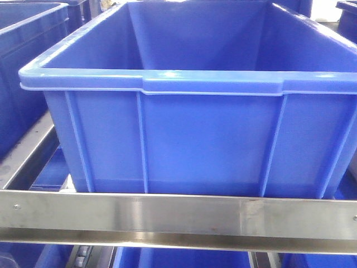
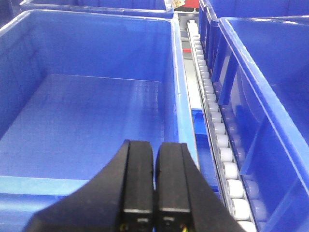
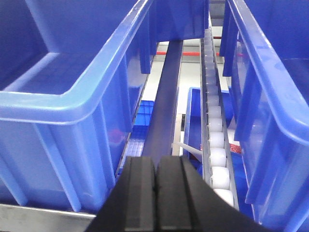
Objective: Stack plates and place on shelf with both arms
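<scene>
No plates show in any view. The shelf's steel front rail (image 1: 178,215) runs across the bottom of the front view, and its roller track (image 2: 217,130) (image 3: 216,140) appears in both wrist views. My left gripper (image 2: 154,145) is shut with nothing in it, hovering over the near rim of a blue crate (image 2: 87,111). My right gripper (image 3: 156,162) is shut and empty too, pointing along the gap between two blue crates above a steel rail (image 3: 166,92).
A large blue crate (image 1: 184,95) fills the front view on the shelf. More blue crates flank it (image 1: 22,61) and stand on both sides in the wrist views (image 2: 270,96) (image 3: 72,72) (image 3: 270,87). Further blue crates sit on the tier below (image 1: 184,258).
</scene>
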Motion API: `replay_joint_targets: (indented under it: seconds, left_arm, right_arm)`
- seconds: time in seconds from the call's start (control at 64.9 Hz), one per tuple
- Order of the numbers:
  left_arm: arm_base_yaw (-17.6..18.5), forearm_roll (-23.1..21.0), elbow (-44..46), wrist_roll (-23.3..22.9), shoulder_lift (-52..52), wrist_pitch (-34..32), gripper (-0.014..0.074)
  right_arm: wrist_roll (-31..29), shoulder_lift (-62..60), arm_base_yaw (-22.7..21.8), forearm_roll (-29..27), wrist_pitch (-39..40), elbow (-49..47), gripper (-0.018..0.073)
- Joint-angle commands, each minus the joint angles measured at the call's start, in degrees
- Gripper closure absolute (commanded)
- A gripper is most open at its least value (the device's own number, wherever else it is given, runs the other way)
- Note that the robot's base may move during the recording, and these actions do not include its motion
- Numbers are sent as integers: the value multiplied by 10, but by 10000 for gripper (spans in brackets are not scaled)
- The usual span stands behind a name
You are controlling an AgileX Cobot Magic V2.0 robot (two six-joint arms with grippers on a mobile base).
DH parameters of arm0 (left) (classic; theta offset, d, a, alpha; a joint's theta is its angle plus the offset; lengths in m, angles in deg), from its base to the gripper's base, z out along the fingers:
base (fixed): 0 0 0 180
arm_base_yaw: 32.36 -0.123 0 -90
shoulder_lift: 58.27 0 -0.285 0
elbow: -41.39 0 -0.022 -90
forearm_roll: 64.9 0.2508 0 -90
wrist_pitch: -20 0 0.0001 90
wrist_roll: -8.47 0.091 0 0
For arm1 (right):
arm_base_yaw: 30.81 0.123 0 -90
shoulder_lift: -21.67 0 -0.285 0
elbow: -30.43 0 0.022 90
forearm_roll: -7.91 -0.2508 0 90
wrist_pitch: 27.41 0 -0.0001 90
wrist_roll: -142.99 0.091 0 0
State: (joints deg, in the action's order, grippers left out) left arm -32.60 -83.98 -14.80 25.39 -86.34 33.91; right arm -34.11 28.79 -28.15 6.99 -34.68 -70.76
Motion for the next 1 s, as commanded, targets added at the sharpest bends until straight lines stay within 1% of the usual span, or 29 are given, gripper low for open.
replay_joint_targets:
  seconds: [0.0, 0.092, 0.108, 0.17, 0.277, 0.324, 0.385, 0.493, 0.586, 0.647, 0.694, 0.74, 0.832, 0.879, 0.986]
  left_arm:
    - [0, -8, 17, -2, -5, -45, 514]
    - [-1, -4, 13, -2, -5, -48, 514]
    - [-1, 2, 12, -2, -4, -59, 514]
    - [-4, 50, 1, -2, 1, -97, 514]
    - [-8, 73, -24, -2, 33, -145, 514]
    - [-11, 84, -38, -2, 54, -155, 514]
    - [-12, 86, -68, -2, 99, -155, 514]
    - [-11, 105, -122, -2, 179, -153, 514]
    - [-6, 109, -156, -2, 221, -151, 514]
    - [0, 110, -174, -11, 214, -161, 514]
    - [7, 124, -186, -21, 213, -166, 514]
    - [13, 137, -195, -22, 216, -171, 514]
    - [26, 143, -216, -22, 218, -182, 514]
    - [32, 146, -217, -22, 218, -164, 514]
    - [36, 146, -216, -22, 218, -157, 514]
  right_arm:
    - [1, -11, -3, 6, 50, 1, 503]
    - [1, -11, -3, 6, 50, 1, 503]
    - [1, -11, -3, 6, 50, 1, 503]
    - [1, -11, -3, 6, 50, 1, 503]
    - [1, -11, -3, 6, 50, 1, 503]
    - [1, -11, -3, 6, 50, 1, 503]
    - [1, -11, -3, 6, 50, 1, 503]
    - [1, -11, -3, 6, 50, 1, 503]
    - [1, -11, -3, 6, 50, 1, 503]
    - [1, -10, -3, 6, 50, 1, 503]
    - [1, -10, -3, 6, 50, 1, 503]
    - [1, -10, -3, 6, 50, 1, 503]
    - [1, -10, -3, 6, 50, 1, 503]
    - [1, -10, -3, 6, 50, 1, 503]
    - [1, -10, -3, 6, 50, 1, 503]
